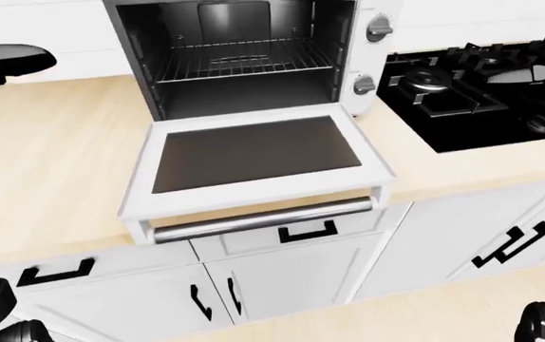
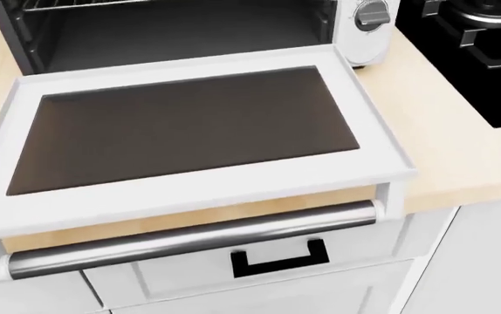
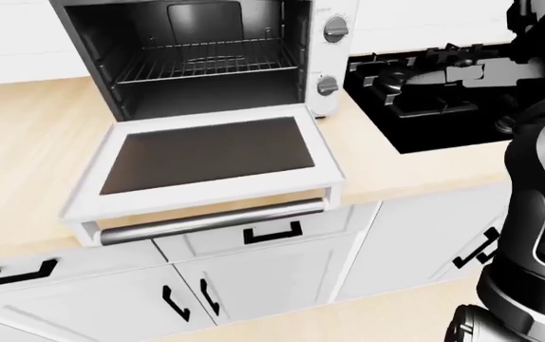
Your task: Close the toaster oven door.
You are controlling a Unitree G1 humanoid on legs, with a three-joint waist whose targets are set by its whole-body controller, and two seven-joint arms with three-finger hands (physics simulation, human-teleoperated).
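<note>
- I'm in a kitchen, simulated by the look of it
- wooden countertop (image 1: 54, 178), white cabinets (image 1: 291, 278) with black handles
- toaster oven (image 1: 244, 57) beside what's probably a gas stove (image 1: 481, 92)

- Bright, even, flat light throughout; no single source can be told.
- Sharp focus throughout, without blur or grain.
- Only a soft shadow lies under the open toaster oven door (image 2: 189, 131) on the table (image 1: 54, 178).
- Faint sheen runs along the door handle (image 2: 189, 242); the oven cavity (image 1: 239, 64) stays dark.
- Straight lines lean toward the eye views' edges.
</note>
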